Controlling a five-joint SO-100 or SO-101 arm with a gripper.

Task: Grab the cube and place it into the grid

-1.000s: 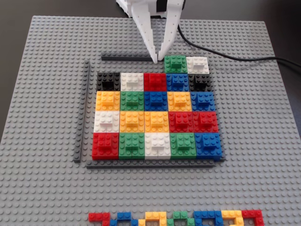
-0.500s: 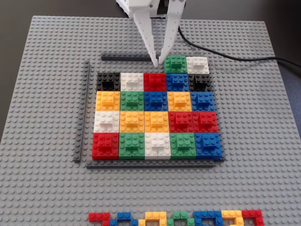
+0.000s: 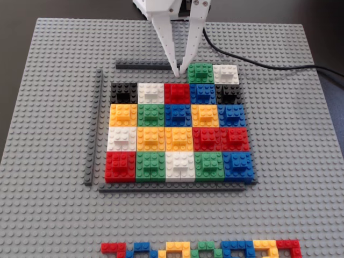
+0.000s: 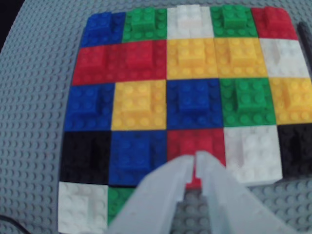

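Fixed view: the gripper [image 3: 180, 72] descends with its jaws nearly closed and empty, tips meeting just left of the cube [image 3: 200, 72]. The cube sits on the grey baseplate [image 3: 54, 107] beside a white block [image 3: 226, 73], directly above the top row of the grid [image 3: 177, 131]. Wrist view: the tips converge over the red cell [image 4: 195, 144].

Beyond the grid's [image 3: 177, 131] far edge you have bare baseplate [image 3: 64, 59]. Left of the cube [image 3: 200, 72] stands only the thin dark strip [image 3: 144, 66]; a white block [image 3: 226, 73] touches the cube's right side, blocking that flank.
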